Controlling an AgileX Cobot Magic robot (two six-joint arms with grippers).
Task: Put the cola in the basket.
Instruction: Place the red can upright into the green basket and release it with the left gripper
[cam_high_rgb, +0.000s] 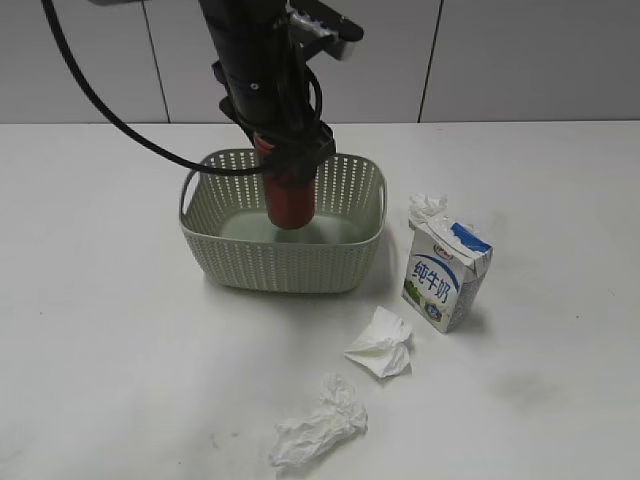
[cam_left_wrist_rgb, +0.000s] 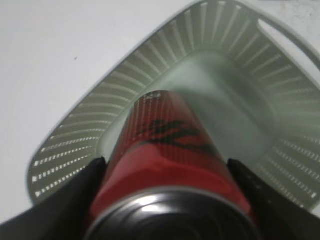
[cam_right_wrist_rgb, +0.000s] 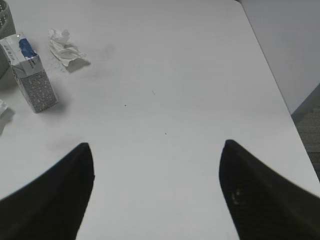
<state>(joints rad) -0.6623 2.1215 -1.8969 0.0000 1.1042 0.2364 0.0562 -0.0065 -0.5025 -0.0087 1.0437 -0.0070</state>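
White desk (cam_high_rgb: 120, 330) fills every view, backed by grey wall panels at the top of the exterior frame. Left of centre there, the cola (cam_high_rgb: 288, 195) is held upright inside the basket (cam_high_rgb: 283, 262), its long axis vertical, clenched between the fingers of the left claw (cam_high_rgb: 290, 150) directly above it; whether its base touches the floor cannot be told. In the left wrist view the can's silver top sits at the bottom of the frame with the basket floor beyond, a detail hidden in the exterior view. The right claw (cam_right_wrist_rgb: 156, 192) is seen spread and empty over bare desk, with the milk carton (cam_right_wrist_rgb: 31, 75) at upper left.
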